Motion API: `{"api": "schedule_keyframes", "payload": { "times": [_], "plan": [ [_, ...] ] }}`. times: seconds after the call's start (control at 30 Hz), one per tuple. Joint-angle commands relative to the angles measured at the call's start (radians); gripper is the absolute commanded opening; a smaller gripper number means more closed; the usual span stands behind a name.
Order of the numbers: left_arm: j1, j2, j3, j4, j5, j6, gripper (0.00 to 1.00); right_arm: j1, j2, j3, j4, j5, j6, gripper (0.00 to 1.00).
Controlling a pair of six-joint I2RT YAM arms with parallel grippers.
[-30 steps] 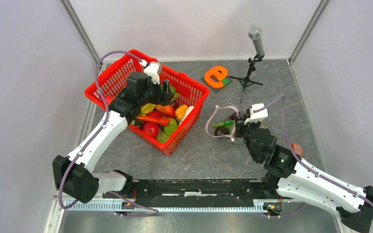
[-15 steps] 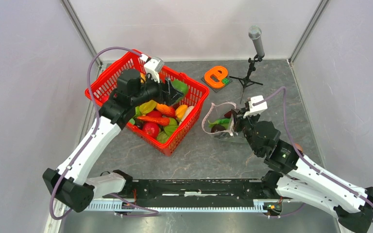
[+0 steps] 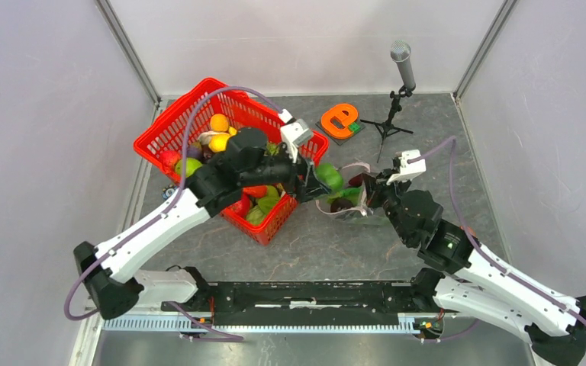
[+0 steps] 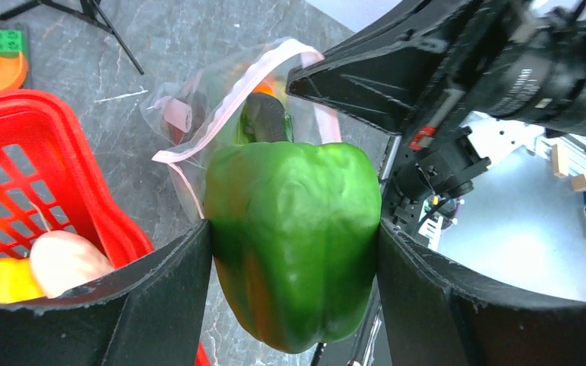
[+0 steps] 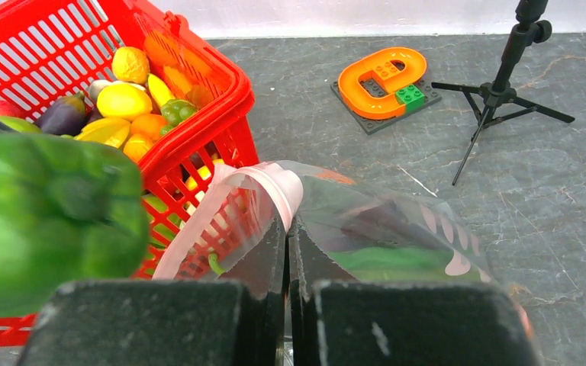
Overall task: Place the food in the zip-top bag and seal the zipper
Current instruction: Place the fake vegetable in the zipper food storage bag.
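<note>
Loading is in hand: the left gripper [image 4: 294,252] clamps a green pepper [image 4: 290,191] just at 9 o'clock of the zip-top bag [image 5: 381,229], which lies at 3 o'clock of the red basket [image 3: 198,107]. The right gripper [image 5: 288,236] pinches the zipper [image 5: 263,179], holding the mouth agape. Next, I judge, the pepper must travel toward 3 o'clock over that mouth before release

Red mesh basket [image 3: 174,108], microphone [image 3: 403,61] on tripod, orange block toy [image 3: 340,118]
</note>
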Motion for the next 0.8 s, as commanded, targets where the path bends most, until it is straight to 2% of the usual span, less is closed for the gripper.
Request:
{"api": "schedule_keyframes", "payload": {
  "times": [0.0,0.13,0.27,0.4,0.53,0.7,0.77],
  "plan": [
    [-0.052,0.076,0.037,0.081,-0.078,0.003,0.29,-0.004,-0.039,0.031,0.026,0.002,0.058,0.0],
    [-0.107,0.163,0.099,0.1,-0.09,-0.004,0.29,-0.004,-0.066,0.034,0.017,0.001,0.065,0.0],
    [-0.132,0.291,0.214,0.01,-0.083,0.002,0.29,-0.004,-0.08,0.037,0.02,-0.017,0.067,0.0],
    [-0.148,0.345,0.23,0.04,-0.234,-0.01,0.3,-0.004,-0.082,0.037,0.026,-0.054,0.075,0.0],
    [-0.151,0.365,0.25,0.084,-0.305,-0.012,0.3,-0.004,-0.093,0.029,0.034,-0.066,0.082,0.0],
    [-0.154,0.379,0.245,0.172,-0.265,-0.014,0.39,-0.004,-0.119,0.028,0.043,-0.028,0.13,0.0],
    [-0.154,0.389,0.252,0.19,-0.234,-0.014,0.47,-0.004,-0.129,0.026,0.045,0.013,0.159,0.0]
  ]
}}
